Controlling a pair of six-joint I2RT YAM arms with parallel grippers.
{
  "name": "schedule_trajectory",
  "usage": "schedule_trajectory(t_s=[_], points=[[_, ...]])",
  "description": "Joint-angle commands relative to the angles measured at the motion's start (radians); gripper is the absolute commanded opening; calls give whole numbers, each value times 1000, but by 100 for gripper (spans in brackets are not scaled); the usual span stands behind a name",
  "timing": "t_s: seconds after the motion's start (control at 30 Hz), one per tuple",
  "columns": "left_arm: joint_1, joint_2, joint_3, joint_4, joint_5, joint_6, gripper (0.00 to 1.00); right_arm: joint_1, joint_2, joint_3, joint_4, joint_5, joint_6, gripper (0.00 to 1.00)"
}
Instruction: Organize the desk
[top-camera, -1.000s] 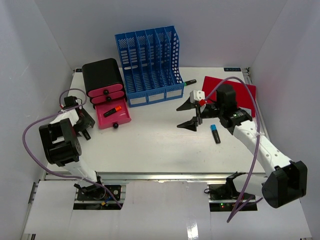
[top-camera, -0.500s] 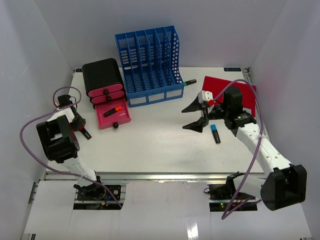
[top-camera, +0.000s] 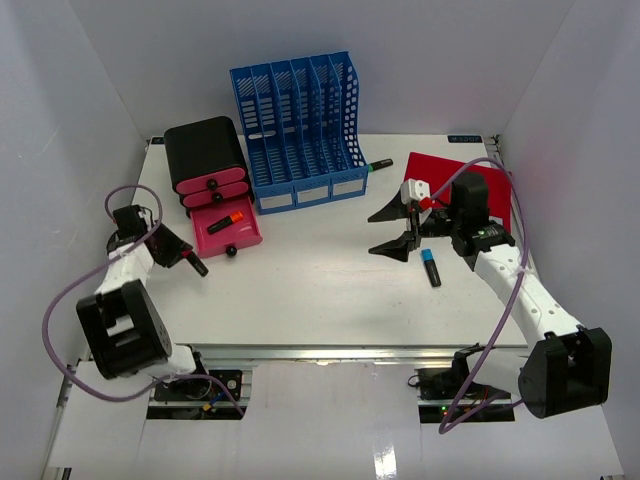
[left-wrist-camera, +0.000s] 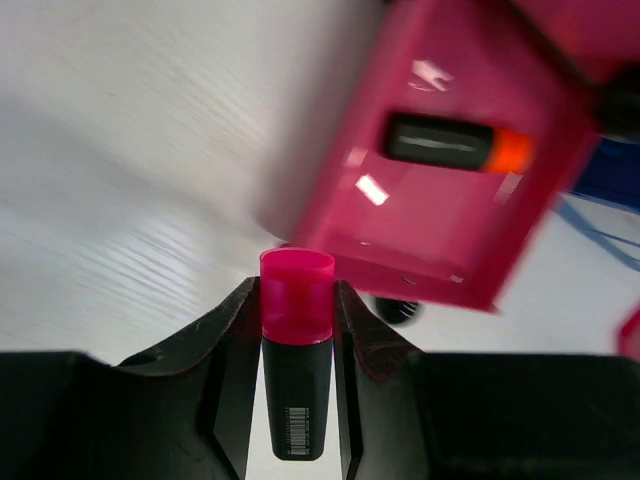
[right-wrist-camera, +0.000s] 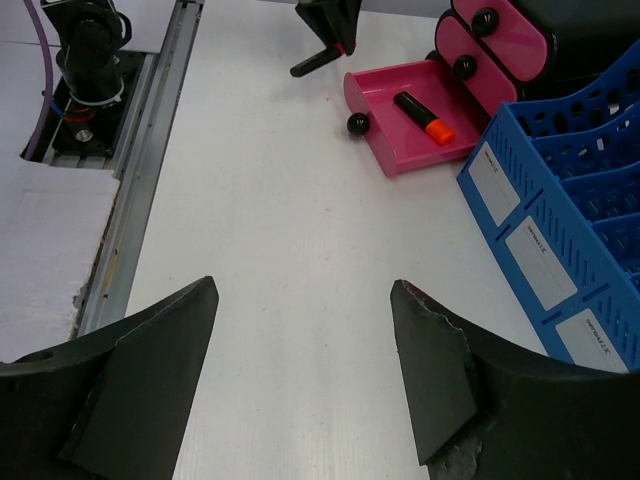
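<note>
Pinching a pink-capped highlighter (left-wrist-camera: 296, 380) by its cap, the left claw (left-wrist-camera: 296, 290) has its jaws drawn in tight on the cap, the pen standing out past the fingertips toward the open pink drawer (left-wrist-camera: 420, 235) in the upper right of the wrist view. An orange-capped highlighter (left-wrist-camera: 455, 145) already lies in that tray, which juts from the black drawer unit (top-camera: 205, 150) beside the blue file rack (top-camera: 300, 120) at the upper middle of the overhead frame. The desk (top-camera: 300, 290), white and wide, fills the centre of that frame under everything. At middle right the right claw (top-camera: 395, 230) hangs over it with jaws spread wide and nothing between them. The likely trouble, to this onlooker, is the drawer's near wall and its black knob (left-wrist-camera: 400, 310): a low approach could knock the pen askew in the narrow grip or shove the tray, and a release too soon would drop it on the tabletop. Only the left wrist camera shows how the jaws meet the cap. Only the overhead shows the blue-capped marker (top-camera: 430, 266), the green-capped marker (top-camera: 378, 164) and the red folder (top-camera: 470, 180) at right. The right wrist view alone looks across the drawer's open side, with the left claw at its top edge.
</note>
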Motion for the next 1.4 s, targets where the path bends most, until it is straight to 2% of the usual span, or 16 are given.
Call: schedule_trajectory(t_s=[0.0, 0.13, 0.27, 0.37, 0.57, 0.67, 0.77, 0.87, 0.93, 1.07, 1.23, 1.37], points=[[-1, -227, -89, 118, 243, -184, 7, -16, 22, -7, 1, -16, -10, 76], [-1, -239, -195, 304, 358, -414, 7, -35, 31, -13, 2, 1, -19, 75], [-15, -144, -224, 566, 359, -605, 8, -63, 41, -17, 6, 1, -17, 75], [-48, -30, -189, 631, 311, -681, 9, -84, 49, -20, 12, -2, -15, 75], [-101, 146, -106, 700, 223, -736, 12, -104, 67, -25, 13, -2, -15, 75], [-103, 201, -93, 715, 207, -748, 28, -110, 81, -24, 3, 7, -24, 75], [-103, 211, -102, 735, 198, -744, 59, -118, 93, -20, -12, 36, -34, 75], [-103, 202, -105, 741, 194, -731, 76, -121, 105, -14, -22, 81, -24, 75], [-103, 193, -102, 738, 199, -719, 80, -121, 114, -9, -38, 133, -20, 75], [-103, 152, -108, 750, 227, -702, 81, -122, 125, 6, -100, 246, -21, 75], [-101, 58, -119, 740, 296, -618, 81, -123, 134, 14, -150, 594, 46, 74], [-101, -64, -108, 675, 371, -430, 82, -122, 159, -18, -162, 935, 172, 79]])
